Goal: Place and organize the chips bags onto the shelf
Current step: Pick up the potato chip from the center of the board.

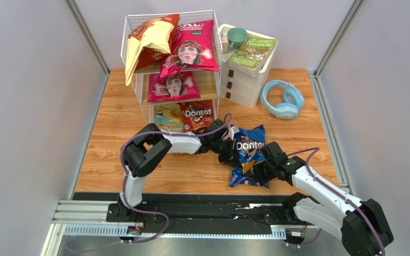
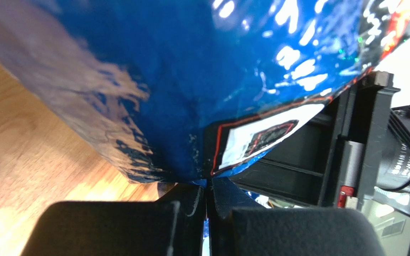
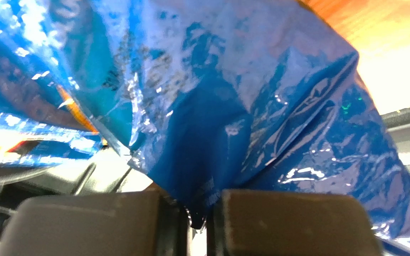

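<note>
1. The blue bag of chips (image 1: 249, 154) is off the shelf, held up over the table (image 1: 137, 165) in front of the white drawer unit, with its "Doritos" face towards the overhead camera.
2. The left gripper (image 1: 227, 149) has the bag's left edge; in the left wrist view its fingers (image 2: 191, 208) are pressed together with the bag's seam (image 2: 218, 80) pinched between them.
3. The right gripper (image 1: 263, 165) has the bag's lower right side; in the right wrist view a fold of the blue foil (image 3: 218, 106) runs down into the narrow slit between its closed fingers (image 3: 276, 218).
4. The shelf (image 1: 208, 84) stands at the back of the table, left of centre.
5. On its top level an orange-and-cream bag (image 1: 151, 40) hangs over the left rim, beside a pink bag with a face (image 1: 191, 50).
6. A second pink bag (image 1: 174, 85) lies on the middle level.
7. On the bottom level a tan-and-teal bag (image 1: 168, 117) sits beside a red bag (image 1: 197, 114).
8. To the right of the shelf is a white drawer unit (image 1: 244, 80) with a green book (image 1: 252, 50) and a green cup (image 1: 237, 36) on top.
9. Blue headphones (image 1: 282, 100) lie on the table near the drawers.
</note>
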